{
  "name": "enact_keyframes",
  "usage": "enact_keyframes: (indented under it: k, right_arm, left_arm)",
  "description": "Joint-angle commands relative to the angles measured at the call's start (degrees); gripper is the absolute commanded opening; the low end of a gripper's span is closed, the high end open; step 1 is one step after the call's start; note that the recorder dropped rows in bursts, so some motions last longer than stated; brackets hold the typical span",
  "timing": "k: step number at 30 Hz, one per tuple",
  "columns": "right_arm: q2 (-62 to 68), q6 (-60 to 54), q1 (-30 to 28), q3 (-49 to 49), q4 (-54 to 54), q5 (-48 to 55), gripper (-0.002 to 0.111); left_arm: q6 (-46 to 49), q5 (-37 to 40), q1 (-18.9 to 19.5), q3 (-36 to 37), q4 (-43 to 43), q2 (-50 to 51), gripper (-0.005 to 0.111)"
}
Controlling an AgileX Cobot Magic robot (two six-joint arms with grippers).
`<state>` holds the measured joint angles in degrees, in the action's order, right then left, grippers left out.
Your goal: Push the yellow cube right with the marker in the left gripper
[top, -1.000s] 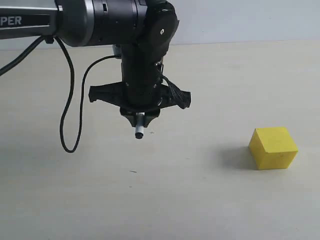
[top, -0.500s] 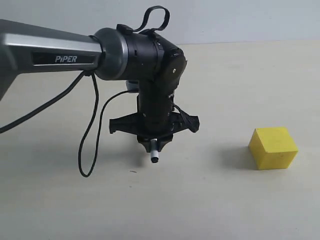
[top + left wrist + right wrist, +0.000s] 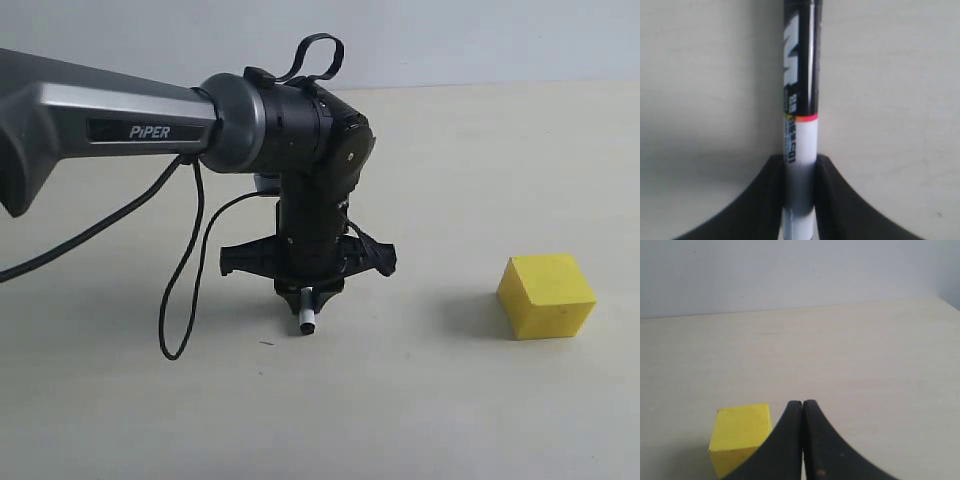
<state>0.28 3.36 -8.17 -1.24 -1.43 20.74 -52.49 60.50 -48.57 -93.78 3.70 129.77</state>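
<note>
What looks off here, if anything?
Nothing stands out. The marker sits straight in the left gripper, level with the table. The yellow cube rests flat on the table, intact, well apart from the marker.

the arm [image 3: 110, 125] stretches from the left edge of the frame to the middle, above the table [image 3: 420, 420]. the left gripper [image 3: 308, 292] hangs under its end, with the marker [image 3: 307, 318] clamped between its fingers and lying level near the table. a cable [image 3: 185, 300] loops down left of the gripper. the cube [image 3: 546, 294] sits on the table at the lower right, well apart from the marker.
</note>
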Motion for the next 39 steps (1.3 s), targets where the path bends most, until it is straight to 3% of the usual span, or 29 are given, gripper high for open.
enact_keyframes:
  k: [1, 6, 9, 12, 23, 26, 28, 29, 32, 35, 39]
  right_arm:
    - [-0.3, -0.3, -0.1, 0.2, -0.1, -0.2, 0.0]
    - [-0.3, -0.3, -0.1, 0.2, -0.1, -0.2, 0.0]
    - [-0.3, -0.3, -0.1, 0.2, -0.1, -0.2, 0.0]
    - [-0.3, -0.3, -0.1, 0.2, -0.1, -0.2, 0.0]
    - [-0.3, -0.3, -0.1, 0.2, -0.1, -0.2, 0.0]
    - [-0.3, -0.3, -0.1, 0.2, -0.1, -0.2, 0.0]
    - [-0.3, -0.3, -0.1, 0.2, -0.1, -0.2, 0.0]
    - [-0.3, -0.3, -0.1, 0.2, -0.1, -0.2, 0.0]
    - [-0.3, -0.3, -0.1, 0.2, -0.1, -0.2, 0.0]
    - [-0.3, -0.3, -0.1, 0.2, -0.1, -0.2, 0.0]
    - [-0.3, -0.3, -0.1, 0.2, -0.1, -0.2, 0.0]
  left_arm:
    - [0.2, 0.9, 0.0, -0.2, 0.2, 0.3, 0.01]
    - [1.1, 1.3, 0.0, -0.2, 0.2, 0.3, 0.037]
    - [3.4, 1.9, 0.0, -0.2, 0.2, 0.3, 0.072]
    - [5.9, 2.7, 0.0, -0.2, 0.2, 0.0, 0.089]
    - [25.3, -1.3, 0.0, -0.2, -2.0, -12.2, 0.092]
    - [29.9, -2.6, 0.0, -0.2, -3.3, -17.5, 0.086]
    - [31.5, -3.2, 0.0, -0.2, -3.3, -20.7, 0.069]
    - [32.5, -3.3, 0.0, -0.2, -3.7, -21.9, 0.059]
    - [34.3, -3.8, 0.0, 0.7, -4.1, -25.8, 0.001]
    - [34.8, -9.3, 0.0, 4.7, -4.3, -30.7, 0.0]
    - [34.8, -23.5, 0.0, 14.8, -3.7, -38.3, 0.0]
